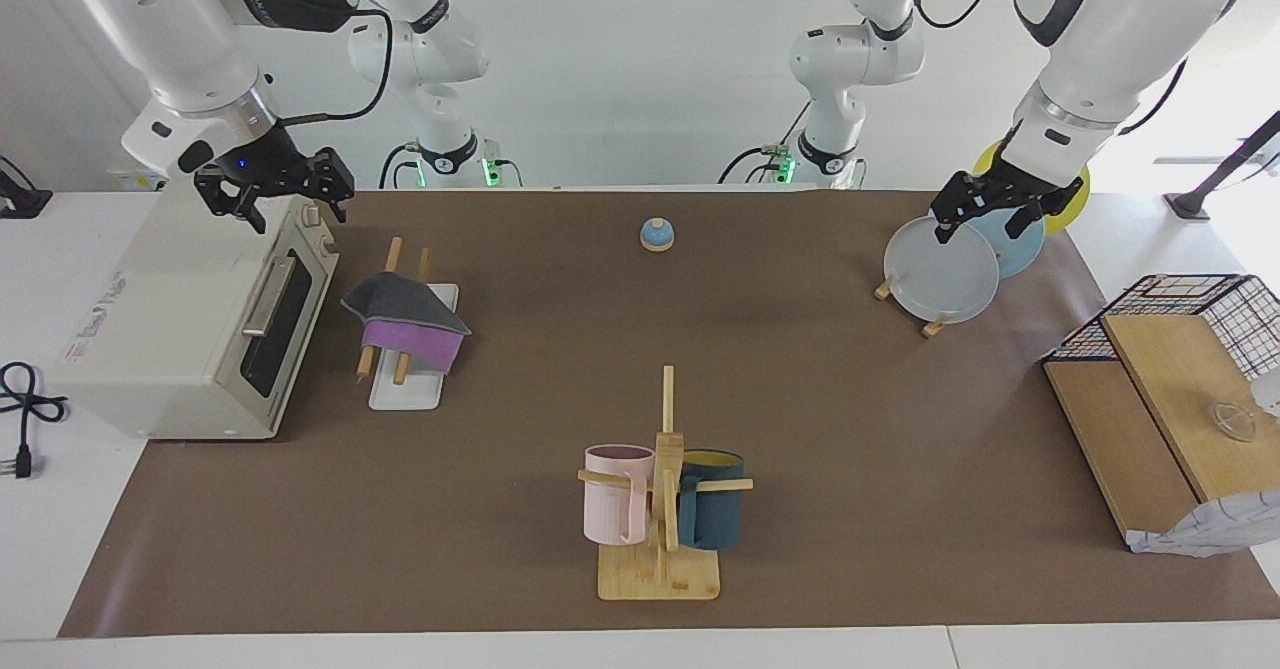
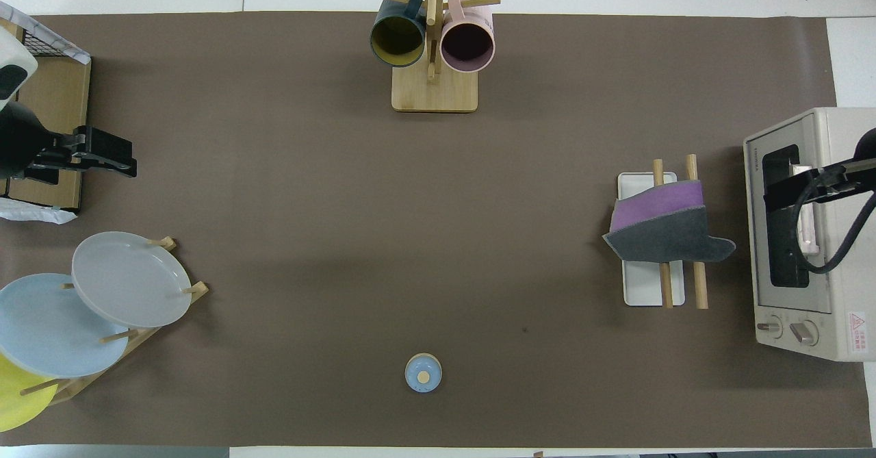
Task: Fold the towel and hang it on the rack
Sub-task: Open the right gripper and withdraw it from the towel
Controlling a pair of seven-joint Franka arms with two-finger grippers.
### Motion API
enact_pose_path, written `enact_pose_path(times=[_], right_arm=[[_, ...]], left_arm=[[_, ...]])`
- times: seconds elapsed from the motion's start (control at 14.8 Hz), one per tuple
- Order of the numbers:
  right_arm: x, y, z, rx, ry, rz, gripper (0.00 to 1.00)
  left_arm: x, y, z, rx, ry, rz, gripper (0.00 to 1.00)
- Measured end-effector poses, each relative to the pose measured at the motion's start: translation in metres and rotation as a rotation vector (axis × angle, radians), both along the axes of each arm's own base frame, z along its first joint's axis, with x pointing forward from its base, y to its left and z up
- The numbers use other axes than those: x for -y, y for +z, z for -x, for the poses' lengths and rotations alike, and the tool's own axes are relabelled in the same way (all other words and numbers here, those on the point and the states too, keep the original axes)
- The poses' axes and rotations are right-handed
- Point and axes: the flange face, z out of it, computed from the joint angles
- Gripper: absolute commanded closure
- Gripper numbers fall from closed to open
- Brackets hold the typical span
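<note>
- Brown matting [image 1: 800, 399] covered the long white table, with the two arms' bases standing at the robots' edge of it against a pale wall.
- At the right arm's end sat a cream toaster oven [image 1: 190, 334] with a dark glass door and a metal handle.
- Over the oven's door side, about midway along it, hung the right gripper [image 1: 290, 199], its two black fingers spread wide apart, holding nothing and touching nothing.
- Just beside the oven's door stood the rack [image 1: 415, 389]: two light-wood rods slanting over a flat white base.
- Draped across both rods lay the towel [image 1: 410, 324], folded over them, its dark grey face uppermost and a purple band showing along the edge farther from the robots; one grey corner stuck out toward the oven.
- Near the table's middle, close to the robots, sat a small blue round bell [image 1: 657, 235] on a wooden base.
- Farther from the robots than the bell stood a bamboo mug stand [image 1: 662, 539] with a pink mug [image 1: 617, 507] and a teal mug [image 1: 712, 512] hung on its pegs.
- Toward the left arm's end a wooden plate stand [image 2: 147, 335] held a grey plate [image 1: 942, 274], a light blue plate [image 1: 1015, 244] and a yellow plate [image 2: 17, 393] on edge.
- High above the table, farther from the robots than the grey plate, hovered the left gripper [image 1: 985, 217], fingers apart and empty.
- At the table's end lay wooden boards [image 1: 1150, 439] and a black wire basket [image 1: 1215, 309].
</note>
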Motion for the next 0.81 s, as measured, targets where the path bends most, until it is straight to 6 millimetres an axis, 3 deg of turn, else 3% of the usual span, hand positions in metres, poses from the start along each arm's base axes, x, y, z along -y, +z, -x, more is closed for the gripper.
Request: enact_pose_path(times=[0.27,0.81], right_arm=[[-0.01,0.0082,-0.0003,-0.006,-0.031,0.008,0.0],[-0.0102,0.0053,-0.0017,-0.013,-0.149,0.021,0.0]], left_arm=[[-0.0011,0.0,-0.0001,0.0,0.002,0.0,0.0],[-0.0012,0.0,-0.0001,0.0,0.002,0.0,0.0]])
